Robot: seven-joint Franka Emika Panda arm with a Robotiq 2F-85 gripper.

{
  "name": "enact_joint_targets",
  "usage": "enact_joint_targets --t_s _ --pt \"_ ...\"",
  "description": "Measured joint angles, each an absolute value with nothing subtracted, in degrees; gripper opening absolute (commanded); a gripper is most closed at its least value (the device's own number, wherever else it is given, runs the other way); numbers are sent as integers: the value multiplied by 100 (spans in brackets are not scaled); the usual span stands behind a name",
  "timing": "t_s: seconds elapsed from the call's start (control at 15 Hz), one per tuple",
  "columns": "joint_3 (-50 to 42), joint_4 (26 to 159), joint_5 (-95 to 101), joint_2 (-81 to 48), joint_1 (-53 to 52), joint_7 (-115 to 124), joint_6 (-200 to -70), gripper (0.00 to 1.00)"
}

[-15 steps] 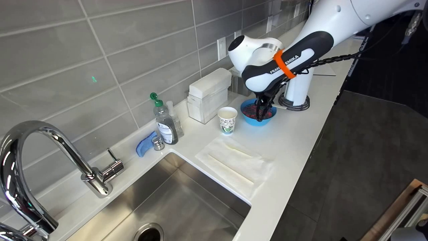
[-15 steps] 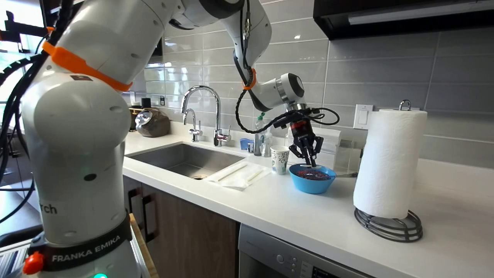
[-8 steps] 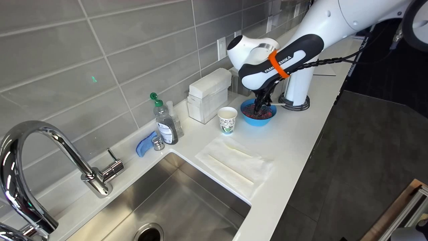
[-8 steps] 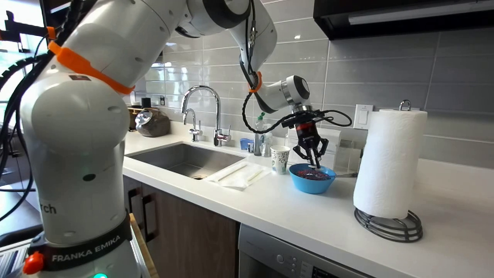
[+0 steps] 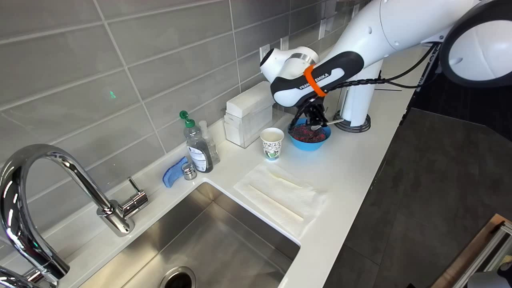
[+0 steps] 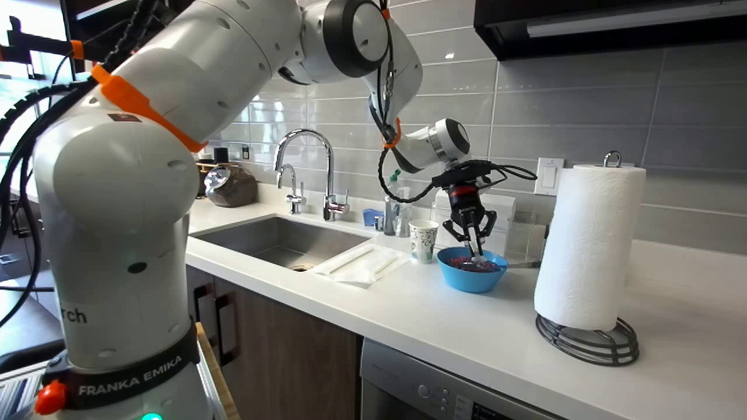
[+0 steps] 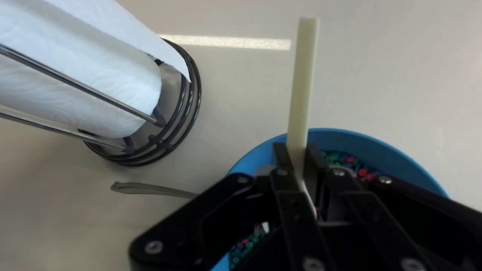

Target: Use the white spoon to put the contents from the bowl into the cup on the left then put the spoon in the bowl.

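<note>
The bright-blue bowl [image 5: 305, 145] holds small red, green and dark blue pieces, and it stands on the counter in both exterior views. Its near part is covered by the gripper in the wrist view. My gripper [image 7: 298, 154] is over the bowl, shut on the white spoon [image 7: 303, 75]. The spoon's handle sticks out past the fingertips over the bowl's rim. Its scoop end is mostly hidden behind the fingers in the wrist view; white shows just under the gripper [image 6: 476, 252] at the contents. The white cup [image 5: 272, 141] with green print stands upright beside the bowl, apart from the gripper.
A grey utensil handle [image 7: 154, 189] juts over the bowl's edge. The paper-towel roll [image 6: 589, 251] on its wire stand is near the bowl. Paper with two pale sticks [image 5: 280, 200], a white box [image 5: 252, 116], soap bottles [image 5: 199, 148] and the sink [image 5: 224, 240] lie around.
My gripper has shifted across the bowl, slightly towards the paper-towel roll. The arm has swung and the spoon's handle has tilted upward. Bowl and cup have stayed put.
</note>
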State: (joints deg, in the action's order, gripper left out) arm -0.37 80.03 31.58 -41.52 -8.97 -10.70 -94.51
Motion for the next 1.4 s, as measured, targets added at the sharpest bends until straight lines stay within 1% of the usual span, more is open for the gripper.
enact_joint_targets --t_s 0.2,0.53,1.4 --pt "-35 7368 3188 -4596 -1027 -1367 -8958 4" --pt "-53 6616 3369 -5140 -1145 -1704 -8661 4" --pt "-136 5543 3512 -5774 -1231 -2518 -8074 4"
